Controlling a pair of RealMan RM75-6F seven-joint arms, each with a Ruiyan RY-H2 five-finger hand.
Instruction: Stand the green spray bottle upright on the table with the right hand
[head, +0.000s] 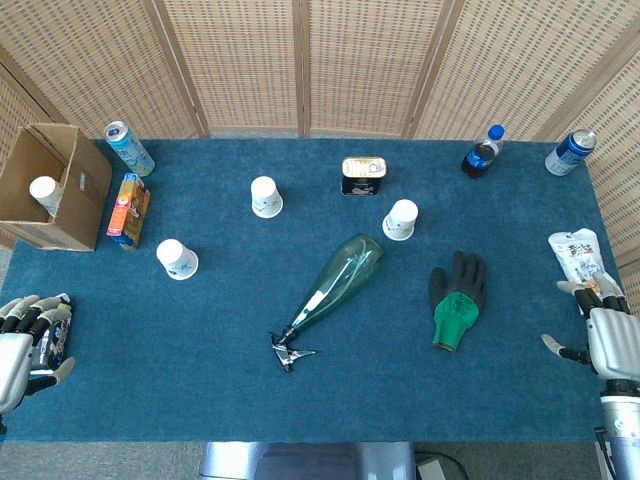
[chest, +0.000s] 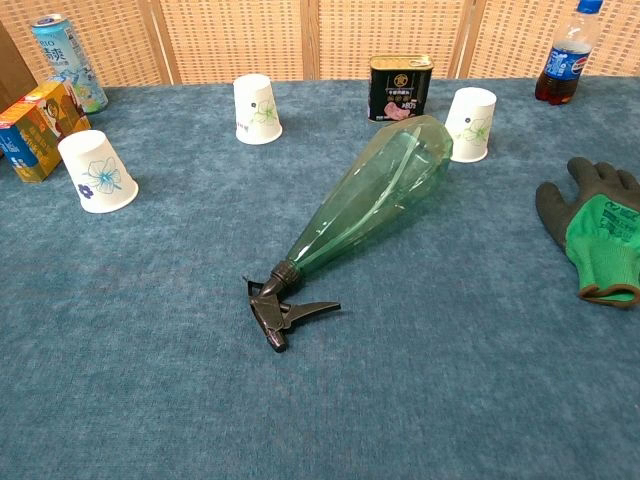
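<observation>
The green spray bottle (head: 336, 283) lies on its side in the middle of the bench (head: 300, 390). It looks empty, light and slippery. Hold its wide body. The right hand (head: 608, 335), by the right edge, holds nothing.

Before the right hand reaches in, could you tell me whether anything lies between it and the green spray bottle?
Yes: the green and black work glove lies flat on the table between the right hand and the green spray bottle. It is low, so the hand could probably pass above it. Nothing else visible sits on that path.
</observation>
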